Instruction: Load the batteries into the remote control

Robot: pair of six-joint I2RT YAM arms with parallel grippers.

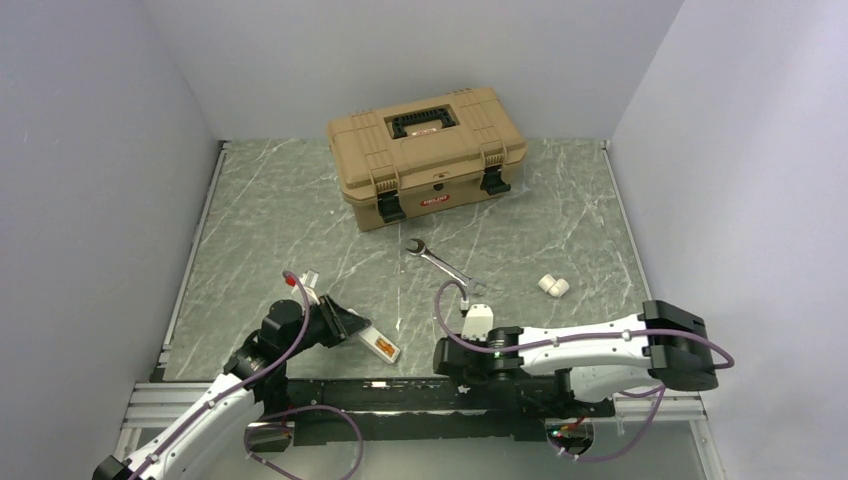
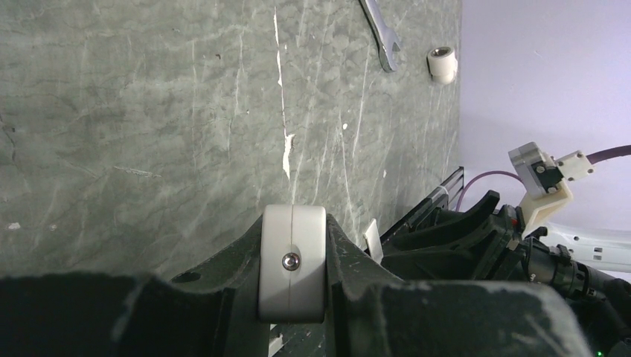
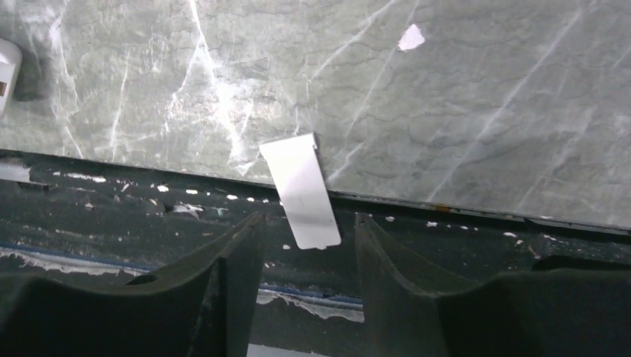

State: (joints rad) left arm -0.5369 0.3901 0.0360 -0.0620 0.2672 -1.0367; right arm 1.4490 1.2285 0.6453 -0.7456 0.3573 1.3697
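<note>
Remote control (image 1: 382, 347) sits clenched in left tool (image 1: 352, 327); right tool (image 3: 309, 223) stands released.

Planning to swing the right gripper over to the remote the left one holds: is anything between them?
Only a thin white plate and bare table lie between the open right gripper and the remote control in the left gripper. The plate lies below the right jaws at the table's near edge; the wrench sits farther back.

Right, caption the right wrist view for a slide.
Open right gripper facing a white panel lying across the table edge.
</note>
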